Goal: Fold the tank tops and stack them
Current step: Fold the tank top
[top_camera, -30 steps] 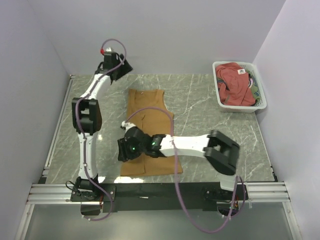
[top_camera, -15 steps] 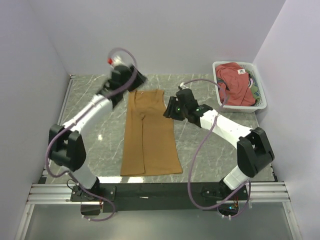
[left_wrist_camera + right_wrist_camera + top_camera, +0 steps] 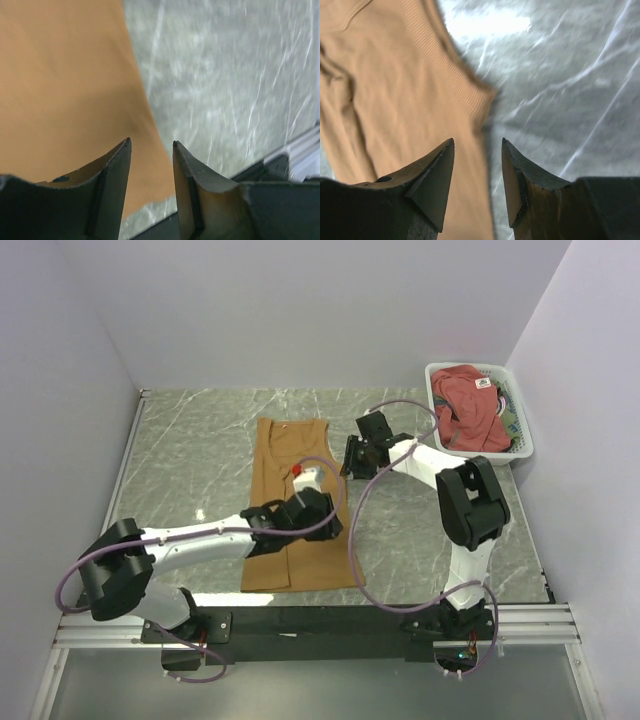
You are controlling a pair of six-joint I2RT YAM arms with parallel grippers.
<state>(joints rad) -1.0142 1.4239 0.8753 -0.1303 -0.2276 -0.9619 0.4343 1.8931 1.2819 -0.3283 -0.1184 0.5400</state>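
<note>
Nearest to us, the left arm point(image 3: 190, 540) lies low across the front of the marble table point(image 3: 200, 440), reaching from its base towards the middle. There we find the left gripper point(image 3: 151, 142) over the lower right part of the tan tank top point(image 3: 285, 455). Its two fingers are spread a little with nothing between them. In the left wrist view the shirt's right edge runs under the gap, with cloth to the left and bare marble to the right. We cannot tell whether the tips touch the cloth. The tan tank top lies flat in the middle of the table, hem towards us and neck away, with a long crease down its left half. Farther back, the right arm point(image 3: 465, 500) bends over the right side of the table. The right gripper point(image 3: 477, 141) hangs just beside the shirt's right armhole. We see its fingers parted too, holding nothing, and the ribbed armhole edge and its lower corner lie just ahead of the gap. Farthest off, in the back right corner, a white basket point(image 3: 436, 405) stands well apart from the tan shirt. The rust-red tank top point(image 3: 470, 400) lies bunched inside it.
</note>
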